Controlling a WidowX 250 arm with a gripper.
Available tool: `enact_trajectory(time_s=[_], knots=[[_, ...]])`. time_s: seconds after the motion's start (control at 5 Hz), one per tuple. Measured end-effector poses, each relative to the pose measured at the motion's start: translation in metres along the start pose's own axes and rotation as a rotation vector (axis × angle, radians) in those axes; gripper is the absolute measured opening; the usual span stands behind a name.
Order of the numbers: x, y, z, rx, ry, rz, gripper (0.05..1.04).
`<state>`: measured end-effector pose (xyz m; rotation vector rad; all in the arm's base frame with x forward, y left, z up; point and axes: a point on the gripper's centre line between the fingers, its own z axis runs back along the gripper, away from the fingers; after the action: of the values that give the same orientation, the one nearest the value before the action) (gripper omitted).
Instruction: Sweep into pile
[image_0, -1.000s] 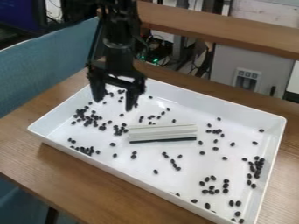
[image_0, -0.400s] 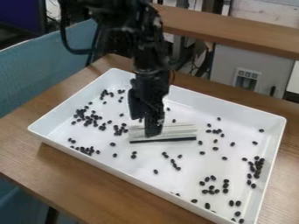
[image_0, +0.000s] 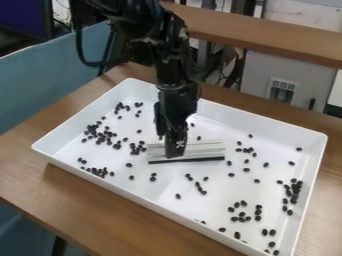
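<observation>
End effector (image_0: 169, 147) moved over pale, black-edged sweeper (image_0: 206, 151).

Blue, probably fabric partition (image_0: 50, 75) beside table (image_0: 87, 205).

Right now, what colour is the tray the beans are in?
The tray is white, seen best in the camera view.

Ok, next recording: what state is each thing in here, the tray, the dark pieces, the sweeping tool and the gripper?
tray: right side up on the wooden table
dark pieces: scattered in the tray, loose clusters and strays, not one pile
sweeping tool: on the tray floor, dark edge on its near side
gripper: pointing down at the sweeping tool; whether it holds it, I can't tell
</observation>
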<state>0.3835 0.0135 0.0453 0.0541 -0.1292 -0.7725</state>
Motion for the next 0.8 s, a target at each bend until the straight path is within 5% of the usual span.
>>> enact_trajectory(time_s=[0.2, 0.4, 0.8], knots=[[0.009, 0.002, -0.018, -0.059, 0.005, -0.065, 1.001], [0.01, 0.004, -0.032, -0.066, 0.014, -0.094, 0.968], [0.012, -0.003, -0.031, -0.046, 0.021, -0.013, 0.419]])
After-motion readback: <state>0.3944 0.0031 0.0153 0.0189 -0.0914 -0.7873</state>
